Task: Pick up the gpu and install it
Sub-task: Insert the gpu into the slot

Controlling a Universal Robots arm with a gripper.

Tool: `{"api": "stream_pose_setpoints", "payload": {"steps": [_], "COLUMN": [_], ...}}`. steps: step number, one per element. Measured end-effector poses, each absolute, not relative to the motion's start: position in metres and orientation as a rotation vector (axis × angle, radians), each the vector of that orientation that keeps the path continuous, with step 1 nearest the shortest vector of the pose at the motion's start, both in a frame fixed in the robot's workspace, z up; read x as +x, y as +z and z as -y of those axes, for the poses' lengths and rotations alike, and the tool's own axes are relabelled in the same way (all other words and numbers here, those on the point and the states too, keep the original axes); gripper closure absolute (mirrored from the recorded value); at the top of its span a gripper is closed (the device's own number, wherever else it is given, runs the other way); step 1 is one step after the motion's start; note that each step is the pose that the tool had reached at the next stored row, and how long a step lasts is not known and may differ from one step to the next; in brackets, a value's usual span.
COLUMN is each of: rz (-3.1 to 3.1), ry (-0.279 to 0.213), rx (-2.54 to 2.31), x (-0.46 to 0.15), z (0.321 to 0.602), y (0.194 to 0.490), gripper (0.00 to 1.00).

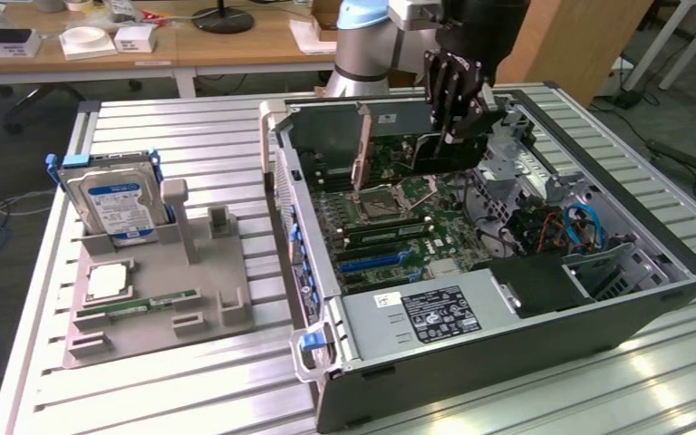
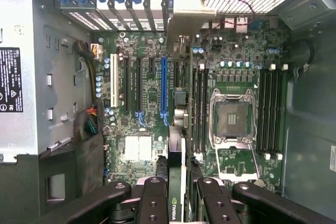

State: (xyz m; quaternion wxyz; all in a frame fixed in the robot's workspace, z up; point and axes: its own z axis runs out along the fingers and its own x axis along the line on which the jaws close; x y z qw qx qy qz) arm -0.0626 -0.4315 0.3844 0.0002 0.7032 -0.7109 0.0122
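The end effector [image 1: 459, 125] pinches the one gpu [image 2: 176, 174] on edge over the motherboard [image 1: 384, 213] in the open case [image 1: 506, 372] — at the case's nine o'clock, exterior view, one hard drive [image 1: 112, 199] and one memory stick [image 1: 142, 305] sit in a holder [image 1: 221, 272].

The arm [image 1: 354, 68] was a smooth silvery-grey tube topped by a pale blue joint cap. Its gripper [image 1: 459, 136] was matte black, and its fingers [image 2: 152, 200] were flat linkage bars joined by round pivot pins and dotted with small holes.
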Motion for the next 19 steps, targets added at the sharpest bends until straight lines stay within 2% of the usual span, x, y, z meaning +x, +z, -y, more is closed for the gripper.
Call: {"api": "stream_pose_setpoints", "payload": {"steps": [19], "rz": [2.233], "ry": [0.038], "rx": [2.209], "x": [-0.073], "z": [0.433], "y": [0.373], "gripper": [0.74]}}
